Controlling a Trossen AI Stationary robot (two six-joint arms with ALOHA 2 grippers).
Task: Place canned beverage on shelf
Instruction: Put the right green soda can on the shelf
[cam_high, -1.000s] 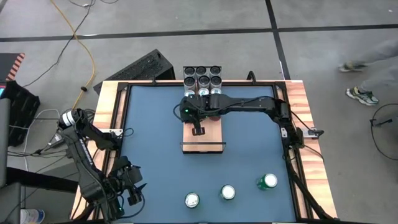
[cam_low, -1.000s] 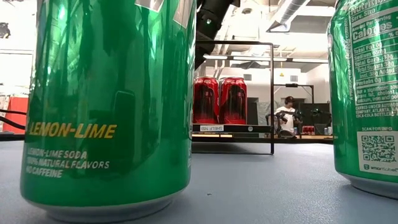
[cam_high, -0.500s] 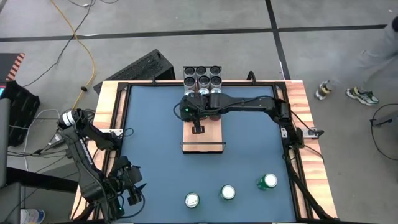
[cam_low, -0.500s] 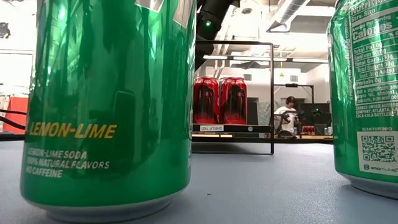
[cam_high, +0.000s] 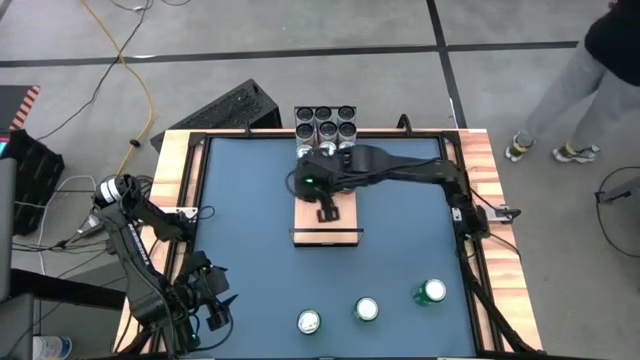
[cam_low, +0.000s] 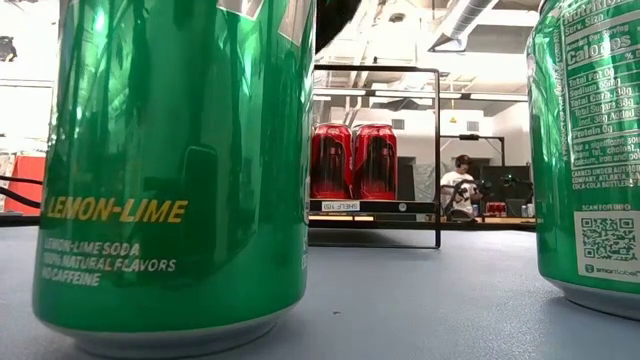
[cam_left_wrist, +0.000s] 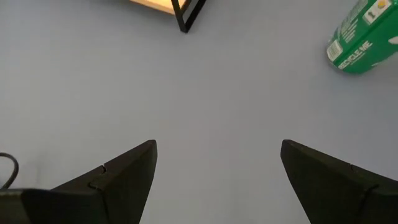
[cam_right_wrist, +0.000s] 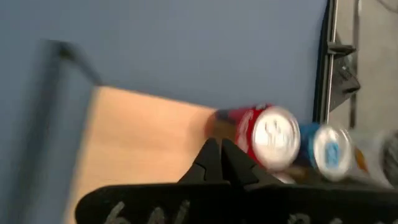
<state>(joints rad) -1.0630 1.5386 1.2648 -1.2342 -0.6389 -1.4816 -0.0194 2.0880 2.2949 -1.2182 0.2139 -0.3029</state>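
The shelf (cam_high: 325, 222) is a pale wood plank with a black wire rail, lying mid-table. Red cans (cam_low: 353, 160) stand on its far end, and a red can (cam_right_wrist: 264, 137) and a blue-topped one (cam_right_wrist: 329, 152) show in the right wrist view. My right gripper (cam_high: 327, 210) hangs shut and empty over the plank (cam_right_wrist: 143, 137), fingertips together (cam_right_wrist: 219, 149). Three green cans (cam_high: 309, 322) (cam_high: 367, 309) (cam_high: 431, 292) stand upright near the front edge. My left gripper (cam_high: 215, 310) waits open at the near left corner, with bare table between its fingers (cam_left_wrist: 217, 168).
Several dark-topped cans (cam_high: 325, 122) stand in rows past the shelf's far end. The shelf's wire frame (cam_low: 437, 150) rises above the plank. A green can (cam_left_wrist: 360, 37) lies ahead of my left gripper. Blue table (cam_high: 250, 250) lies bare between the shelf and the green cans. A person walks at the far right (cam_high: 590, 60).
My right gripper has risen over the shelf and drifted slightly toward the table's right edge, staying shut; its arm has lifted toward the low view's top. The cans and the shelf have kept their places.
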